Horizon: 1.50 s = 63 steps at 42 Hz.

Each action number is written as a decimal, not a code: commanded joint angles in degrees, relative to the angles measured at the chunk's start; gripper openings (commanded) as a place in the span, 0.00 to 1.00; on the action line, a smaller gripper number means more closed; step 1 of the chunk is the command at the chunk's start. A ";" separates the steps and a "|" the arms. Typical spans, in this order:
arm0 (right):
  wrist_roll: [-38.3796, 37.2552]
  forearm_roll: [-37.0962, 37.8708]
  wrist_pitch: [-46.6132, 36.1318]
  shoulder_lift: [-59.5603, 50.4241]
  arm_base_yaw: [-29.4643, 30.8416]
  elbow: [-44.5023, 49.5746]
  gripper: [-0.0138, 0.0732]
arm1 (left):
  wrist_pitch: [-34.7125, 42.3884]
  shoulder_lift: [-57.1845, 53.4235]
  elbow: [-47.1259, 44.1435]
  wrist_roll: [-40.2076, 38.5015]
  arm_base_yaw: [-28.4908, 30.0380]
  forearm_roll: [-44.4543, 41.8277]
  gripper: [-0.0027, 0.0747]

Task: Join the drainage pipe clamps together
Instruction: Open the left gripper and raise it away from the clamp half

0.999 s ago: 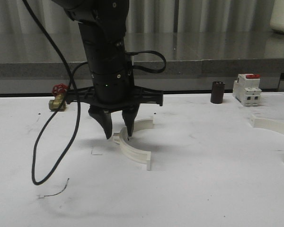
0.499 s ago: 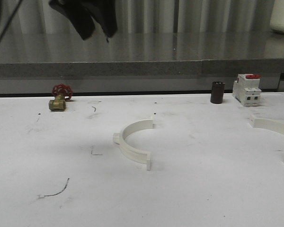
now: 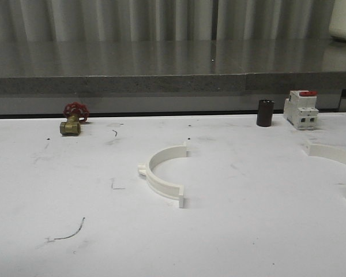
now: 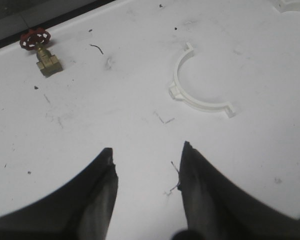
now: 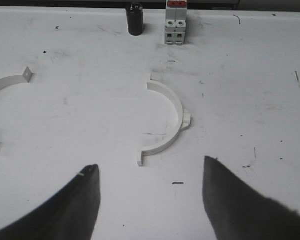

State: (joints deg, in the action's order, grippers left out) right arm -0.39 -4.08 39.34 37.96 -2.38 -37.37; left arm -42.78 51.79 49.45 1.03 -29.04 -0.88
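One white drainage pipe clamp [image 3: 160, 187] lies flat in the middle of the table, its open side facing right. It also shows in the left wrist view as the clamp [image 4: 200, 104]. A second clamp [image 3: 331, 152] lies at the table's right edge, partly cut off; the right wrist view has it whole [image 5: 179, 111], with the middle clamp [image 5: 7, 80] further off. The two halves lie well apart. My left gripper [image 4: 147, 152] hangs open high above the table, holding nothing. My right gripper [image 5: 150, 163] is open and holds nothing, above bare table short of its clamp.
A brass valve with a red handwheel [image 3: 72, 119] sits at the back left. A dark cylinder [image 3: 264, 112] and a white breaker with a red switch [image 3: 300, 108] stand at the back right. A grey ledge runs behind the table.
The left arm, which stood with its fingers at the middle clamp, has risen up and to the left out of the front view. The clamp stays on the table.
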 commanded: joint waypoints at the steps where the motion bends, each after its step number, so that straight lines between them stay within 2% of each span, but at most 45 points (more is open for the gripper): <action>1: 0.39 0.39 -3.50 0.31 0.06 -1.61 0.71 | 3.83 -6.64 -3.86 -0.09 0.14 0.40 0.42; 10: 0.39 -1.22 -3.89 0.31 0.06 -1.61 0.71 | 3.79 -15.97 -10.78 -0.09 0.14 0.88 0.41; 18: 0.39 -1.17 -5.17 0.36 0.06 -1.61 0.71 | 3.64 -17.19 -11.60 -0.09 0.14 0.39 0.41; 22: -0.29 -1.15 -2.25 2.38 0.11 -3.25 0.71 | 3.64 -17.19 -11.60 -0.09 0.14 0.39 0.41; 31: -0.65 1.70 6.29 18.00 0.90 -12.52 0.71 | 3.64 -17.19 -11.60 -0.09 0.14 0.39 0.41; 40: -0.65 1.39 8.42 35.49 7.15 -21.32 0.71 | 3.64 -17.19 -11.60 -0.09 0.14 0.39 0.41; 49: -0.65 0.99 6.21 48.49 7.21 -26.14 0.71 | 3.64 -17.19 -11.60 -0.09 0.14 0.39 0.41; 63: -0.65 0.26 0.93 58.45 6.92 -29.75 0.71 | 3.64 -17.19 -11.60 -0.09 0.14 0.39 0.41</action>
State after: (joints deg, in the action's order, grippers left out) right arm -1.12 -3.29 43.12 97.13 4.46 -64.84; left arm -42.99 34.68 36.30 1.03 -29.04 -0.62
